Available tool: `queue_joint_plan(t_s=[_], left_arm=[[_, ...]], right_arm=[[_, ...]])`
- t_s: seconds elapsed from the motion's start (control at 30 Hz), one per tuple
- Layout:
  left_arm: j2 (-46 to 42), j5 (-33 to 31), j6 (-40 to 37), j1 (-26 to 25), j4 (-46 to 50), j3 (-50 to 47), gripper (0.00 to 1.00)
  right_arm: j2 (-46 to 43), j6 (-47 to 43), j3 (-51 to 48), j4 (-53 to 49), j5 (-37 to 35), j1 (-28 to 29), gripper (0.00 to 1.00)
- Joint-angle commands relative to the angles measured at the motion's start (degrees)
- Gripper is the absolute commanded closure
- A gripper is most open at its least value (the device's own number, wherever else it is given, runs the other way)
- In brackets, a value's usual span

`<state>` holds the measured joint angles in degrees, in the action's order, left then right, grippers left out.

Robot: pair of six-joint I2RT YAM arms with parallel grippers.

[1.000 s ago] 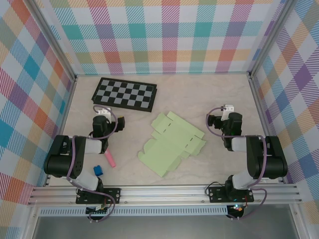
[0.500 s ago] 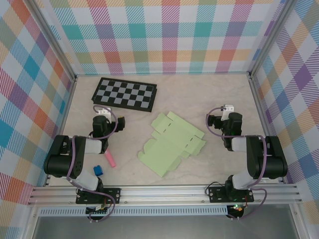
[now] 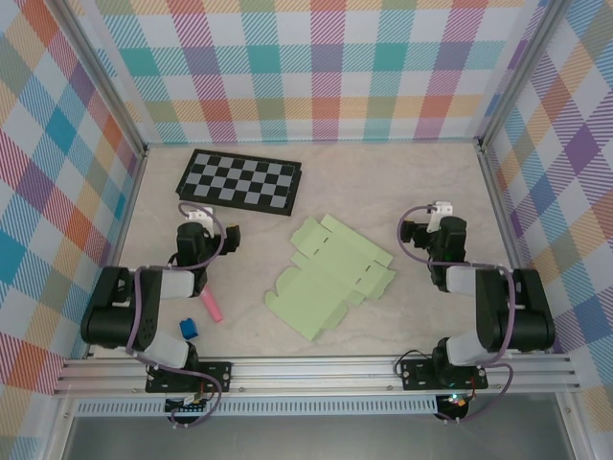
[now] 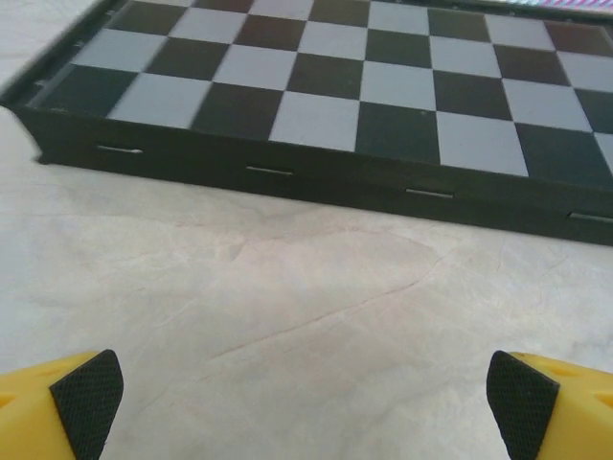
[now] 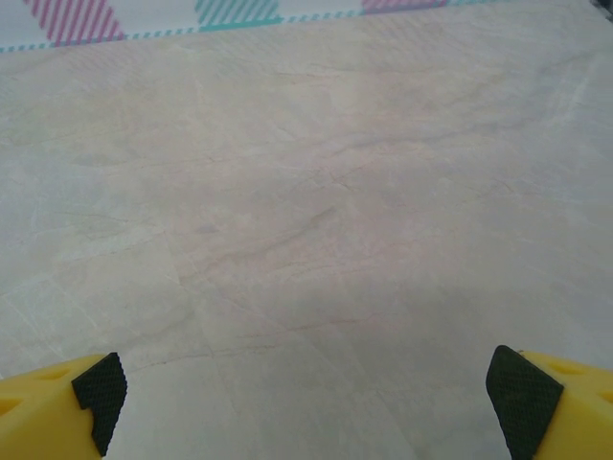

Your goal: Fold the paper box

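The paper box (image 3: 330, 275) is lying flat and unfolded mid desk (image 3: 412, 182), between the two arms, turned diagonally with flaps and tabs spread out. It is probably sitting there so either arm can reach it equally. Nothing is touching it. The left pincer (image 4: 305, 402) is gaping wide, gripping nothing, and pointing at the near edge of the checkerboard (image 3: 239, 180) at back left. The right pincer (image 5: 305, 393) is gaping wide too, empty, facing bare desk toward the back wall. Both arms are sitting tucked near their bases, well apart from the box, which looks like a parked pose, so folding is not yet starting. A pink stick (image 3: 211, 307) and a small blue block (image 3: 186, 328) are lying beside the left arm, seemingly clutter. The top is showing pale marbled beige. Pastel plaid walls (image 3: 326, 67) are closing it in on three sides, and a metal rail (image 3: 316, 369) is running along the near edge.
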<state>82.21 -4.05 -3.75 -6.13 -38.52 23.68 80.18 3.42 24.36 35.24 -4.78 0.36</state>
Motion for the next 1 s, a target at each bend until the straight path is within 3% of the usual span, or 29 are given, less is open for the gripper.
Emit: queue_joint_plan(t_s=[0.0, 0.07, 0.1, 0.17, 0.2, 0.27, 0.4, 0.47, 0.5, 0.53, 0.63, 0.73, 0.83, 0.97], left_arm=[[-15.1, -11.0, 0.6, -6.2, 9.0, 2.2, 0.0], [-20.0, -12.4, 4.8, -9.5, 14.0, 5.0, 0.0], [-21.0, -11.3, 7.3, -10.5, 17.3, 7.1, 0.0], [-20.6, -6.4, 11.3, -10.9, 18.8, 10.1, 0.0], [-20.1, -3.6, 12.0, -10.9, 16.6, 10.5, 0.0], [-19.3, -3.9, 15.4, -10.9, 13.8, 10.5, 0.0], [-19.3, -7.0, 25.6, -10.8, 11.1, 9.3, 0.0], [-19.7, -15.1, 33.7, -10.7, 17.0, 10.5, 0.0], [-19.4, -20.5, 40.7, -10.4, 25.9, 13.2, 0.0], [-18.4, -21.0, 41.7, -9.8, 30.5, 15.2, 0.0], [-16.3, -13.5, 31.6, -9.6, 30.1, 16.8, 0.0], [-13.8, -8.4, 30.5, -9.6, 33.1, 18.8, 0.0], [-7.3, -2.2, 29.1, -10.6, 43.5, 25.8, 0.0], [-1.4, 7.8, 23.7, -14.2, 47.6, 29.7, 0.0]], right_arm=[[-11.0, 13.8, 8.3, -23.5, -16.0, -0.2, 0.0], [-13.3, 38.0, 19.5, -54.3, -29.1, -0.5, 0.0], [-13.5, 43.5, 23.6, -65.2, -27.7, -1.2, 0.0], [-14.6, 38.8, 24.9, -66.7, -15.2, -1.5, 0.0], [-15.3, 41.3, 24.2, -67.1, -9.1, -1.5, 0.0], [-15.3, 44.3, 22.4, -66.1, 4.5, -1.2, 0.0], [-11.1, 43.7, 24.6, -75.3, 14.5, 3.4, 0.01], [-12.0, 41.9, 21.7, -73.7, 20.9, 5.2, 0.11], [-12.8, 41.7, 19.6, -72.7, 23.6, 6.0, 0.13], [-13.6, 41.4, 17.5, -71.4, 26.0, 6.3, 0.16], [-14.5, 43.3, 11.0, -68.1, 29.7, 7.0, 0.2], [-13.3, 44.9, 6.7, -63.6, 29.8, 8.9, 0.21], [-10.3, 44.3, 5.3, -57.5, 30.9, 9.9, 0.24], [-6.2, 42.6, 7.2, -52.0, 31.9, 10.0, 0.47]])
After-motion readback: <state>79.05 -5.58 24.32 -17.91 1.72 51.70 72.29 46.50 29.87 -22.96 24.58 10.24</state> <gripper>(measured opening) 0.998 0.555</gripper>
